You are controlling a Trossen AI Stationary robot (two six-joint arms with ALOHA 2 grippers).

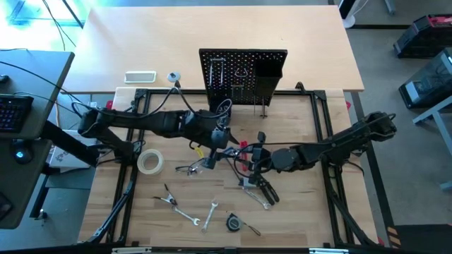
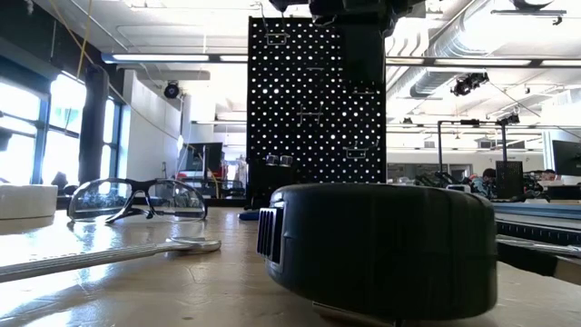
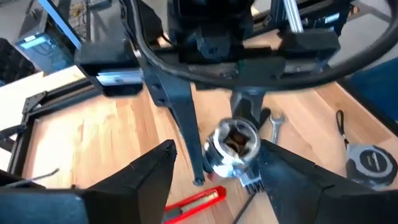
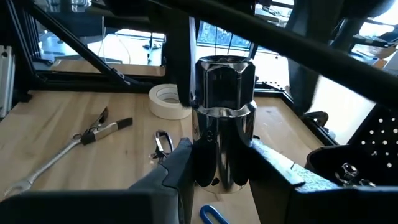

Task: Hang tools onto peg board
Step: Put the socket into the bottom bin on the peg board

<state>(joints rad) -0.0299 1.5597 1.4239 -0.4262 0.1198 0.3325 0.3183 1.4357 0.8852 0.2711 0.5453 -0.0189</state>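
The peg board (image 1: 244,74) is the biggest thing before me, a black holed panel standing upright at the far middle of the table (image 1: 296,204), with metal hooks and a black box-shaped bin (image 1: 268,74) on its face. In the low view it rises behind everything else (its holes glow with the room's light).

My left arm reaches in from the left edge and my right arm from the right, and they meet just in front of the board. My right gripper (image 4: 217,158) has its fingers clamped on a shiny silver socket (image 4: 222,121), hexagonal at its end, held upright between the pads. My left gripper (image 3: 214,168) faces it with fingers spread wide and grasping nothing; the socket (image 3: 231,146) sits in the gap between them, touching neither as far as I can tell.

On the wood near the left arm lies the pale tape roll (image 1: 150,162). The clear glasses (image 1: 192,168) rest beside it, toward the middle. Black-handled pliers (image 1: 265,189) lie under my right wrist. Toward the near edge lie silver wrenches (image 1: 185,215), and beside them a small black tape measure (image 1: 233,223). A red-handled tool (image 3: 196,204) lies below my left fingers.
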